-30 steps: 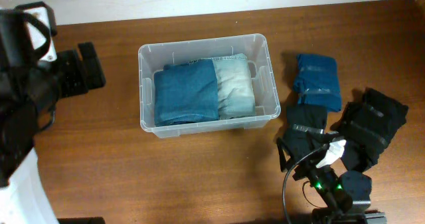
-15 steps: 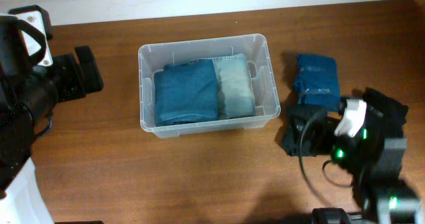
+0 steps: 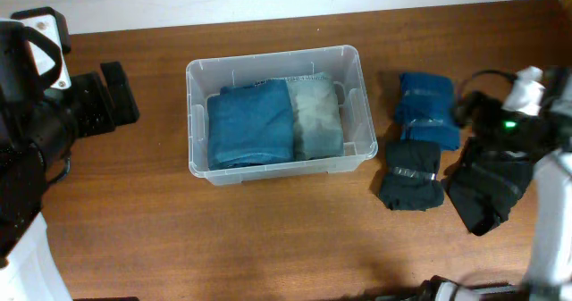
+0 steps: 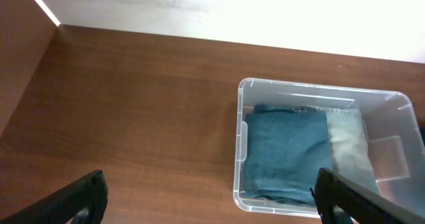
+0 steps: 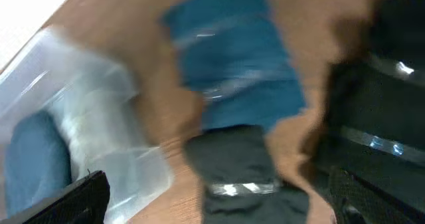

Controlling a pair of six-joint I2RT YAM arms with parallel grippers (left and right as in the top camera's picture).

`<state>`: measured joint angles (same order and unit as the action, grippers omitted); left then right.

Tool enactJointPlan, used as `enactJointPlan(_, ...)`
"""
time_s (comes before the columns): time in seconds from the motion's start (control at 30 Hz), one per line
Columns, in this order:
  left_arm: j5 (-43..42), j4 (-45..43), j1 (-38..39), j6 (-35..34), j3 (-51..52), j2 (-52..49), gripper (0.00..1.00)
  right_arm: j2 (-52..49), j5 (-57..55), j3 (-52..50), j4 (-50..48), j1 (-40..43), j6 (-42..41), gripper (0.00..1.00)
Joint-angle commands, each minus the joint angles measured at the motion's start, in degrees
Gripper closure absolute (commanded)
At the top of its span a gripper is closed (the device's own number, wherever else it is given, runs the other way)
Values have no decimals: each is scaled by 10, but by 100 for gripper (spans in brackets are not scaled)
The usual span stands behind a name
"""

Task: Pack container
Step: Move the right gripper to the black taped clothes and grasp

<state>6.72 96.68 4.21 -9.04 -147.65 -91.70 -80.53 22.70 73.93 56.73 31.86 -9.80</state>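
Note:
The clear plastic container stands mid-table and holds folded blue jeans and a pale folded garment; it also shows in the left wrist view and, blurred, in the right wrist view. Right of it lie a folded blue garment and two folded black garments. My left gripper is open and empty, high over the table left of the container. My right gripper is open and empty above the garments on the right.
The left arm fills the table's left side. The right arm hangs over the right edge. Bare wood lies in front of the container. A white wall borders the table's far edge.
My right arm has swung from the table's front right up toward the far right, over the loose folded garments. The left arm and the container have barely moved.

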Motion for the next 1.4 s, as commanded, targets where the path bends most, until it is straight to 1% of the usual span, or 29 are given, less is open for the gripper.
enactJointPlan(0.0,6,0,0,3,-4,5,1,-59,78,8,0,92,8,2)
enactJointPlan(0.13,6,0,0,3,-4,5,1,-127,88,8,6,175,8,1)
enactJointPlan(0.23,6,0,0,3,-4,5,1,-166,86,8,-4,211,8,1)
enactJointPlan(0.33,6,0,0,3,-4,5,1,-202,86,8,-31,230,14,2)
enactJointPlan(0.5,6,0,0,3,-4,5,1,-245,82,7,-47,242,77,1)
enactJointPlan(0.6,6,0,0,3,-4,5,1,-257,58,7,-54,250,82,1)
enactJointPlan(0.7,6,0,0,3,-4,5,1,-258,51,5,-61,260,104,1)
enactJointPlan(0.9,6,0,0,3,-4,5,1,-258,37,3,-68,285,105,1)
enactJointPlan(1.0,6,0,0,3,-4,5,1,-260,43,-12,-76,284,104,1)
enactJointPlan(1.37,6,0,0,3,-4,5,0,-260,52,-97,-173,266,89,0)
